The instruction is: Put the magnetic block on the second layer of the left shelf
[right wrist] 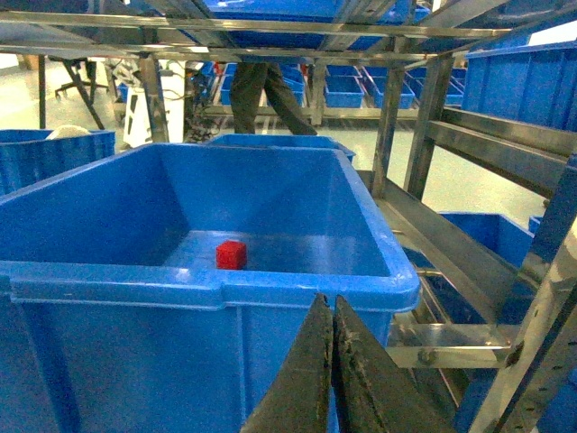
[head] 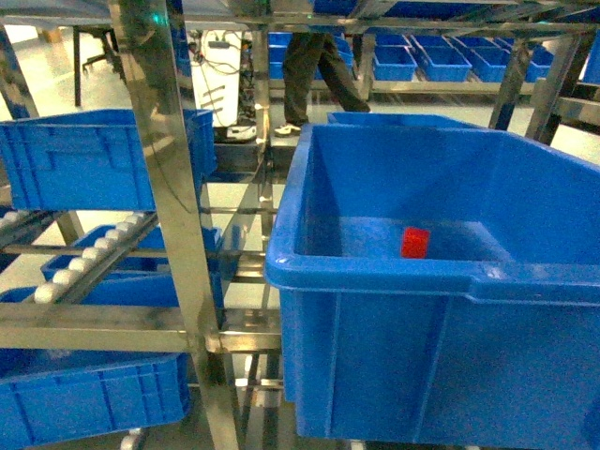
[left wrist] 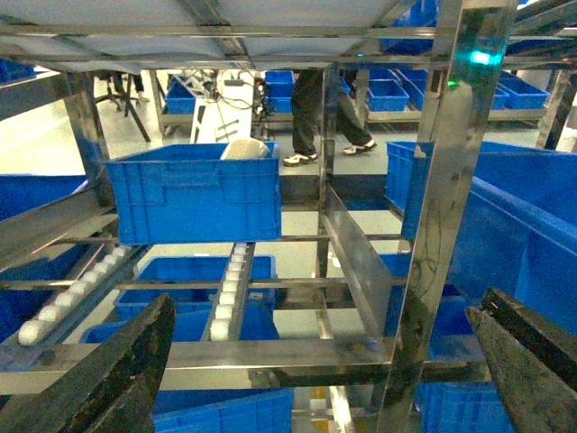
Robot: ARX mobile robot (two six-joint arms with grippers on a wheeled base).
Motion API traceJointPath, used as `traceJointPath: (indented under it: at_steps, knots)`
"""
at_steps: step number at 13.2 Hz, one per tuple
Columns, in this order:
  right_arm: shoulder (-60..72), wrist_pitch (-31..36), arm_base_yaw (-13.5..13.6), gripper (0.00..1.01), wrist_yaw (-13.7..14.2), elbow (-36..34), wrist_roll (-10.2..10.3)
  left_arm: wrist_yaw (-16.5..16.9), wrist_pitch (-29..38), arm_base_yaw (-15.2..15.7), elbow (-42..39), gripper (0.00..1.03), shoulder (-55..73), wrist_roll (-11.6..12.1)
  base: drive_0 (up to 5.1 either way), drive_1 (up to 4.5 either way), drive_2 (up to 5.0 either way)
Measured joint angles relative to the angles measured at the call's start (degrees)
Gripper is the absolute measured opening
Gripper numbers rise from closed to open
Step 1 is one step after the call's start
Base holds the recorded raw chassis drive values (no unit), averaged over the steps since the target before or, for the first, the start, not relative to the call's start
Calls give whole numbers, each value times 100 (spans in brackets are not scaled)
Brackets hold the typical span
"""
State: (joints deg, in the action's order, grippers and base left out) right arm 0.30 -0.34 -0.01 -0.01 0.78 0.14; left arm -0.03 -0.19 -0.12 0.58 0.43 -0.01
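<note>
The magnetic block is a small red cube lying loose on the floor of a large deep blue bin; the right wrist view shows the block inside the bin too. The bin rests on the right shelf second layer, whose steel rail shows beside it. My right gripper is shut with nothing in it, just outside the bin's near wall, below the rim. My left gripper is open and empty, facing the rack's steel post. Neither gripper shows in the head view.
Left of the post a ribbed blue crate sits on white roller tracks, with more blue crates below. A person walks behind the rack. Steel beams cross overhead and to the right.
</note>
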Motion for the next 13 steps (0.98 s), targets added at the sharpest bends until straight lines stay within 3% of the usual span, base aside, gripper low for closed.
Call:
traceJointPath:
  at_steps: [1, 8, 13]
  knots:
    - [0, 9, 0, 7, 0, 0, -2, 4, 0, 0, 0, 98, 0, 0, 0, 0, 0]
    - [0, 7, 0, 98, 0, 0, 0, 2, 0, 0, 0, 98, 0, 0, 0, 0, 0]
    - [0, 7, 0, 98, 0, 0, 0, 2, 0, 0, 0, 98, 0, 0, 0, 0, 0]
